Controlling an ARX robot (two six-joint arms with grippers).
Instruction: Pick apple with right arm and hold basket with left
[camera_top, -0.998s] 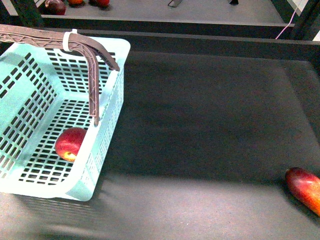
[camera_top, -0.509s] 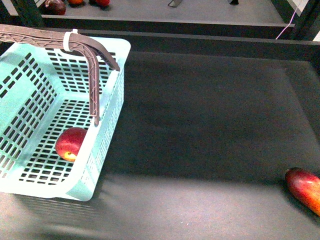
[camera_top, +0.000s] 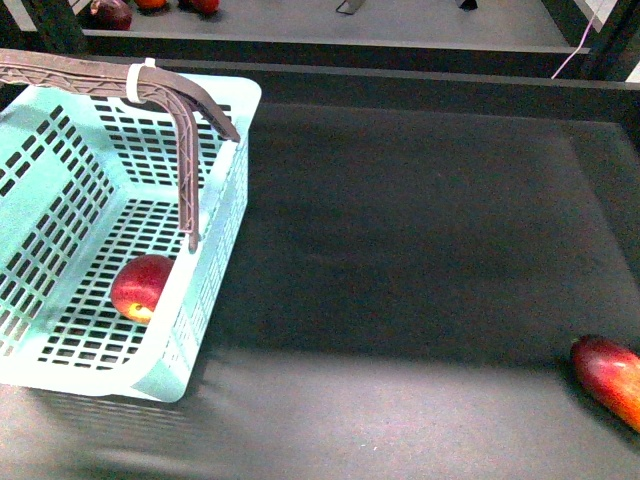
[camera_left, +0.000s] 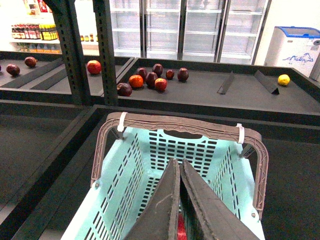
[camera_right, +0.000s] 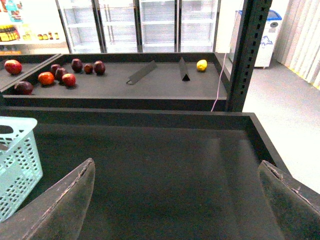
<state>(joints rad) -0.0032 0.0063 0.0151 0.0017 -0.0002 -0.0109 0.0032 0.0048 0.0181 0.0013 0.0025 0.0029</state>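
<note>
Red apple (camera_top: 141, 287) sits in green basket (camera_top: 212, 268) at nine o'clock — left gripper (camera_left: 179, 200) closed, empty; right gripper (camera_right: 177, 200) wide apart — holding not done.

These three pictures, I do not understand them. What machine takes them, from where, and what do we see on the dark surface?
They come from a robot with two arms, each ending in a two-fingered gripper. One camera sits on its body and looks down at the dark tray surface; neither arm shows there. The other two cameras sit on the wrists.

In the body view, a pale green basket stands at the left with a red apple inside it. A longer red-orange fruit lies alone at the right edge.

The left wrist view looks over the left gripper, whose fingers are pressed together above the basket, holding nothing. The right wrist view shows the right gripper wide open and empty over bare surface. Behind, another shelf carries more fruit, and glass-door fridges stand beyond.
</note>
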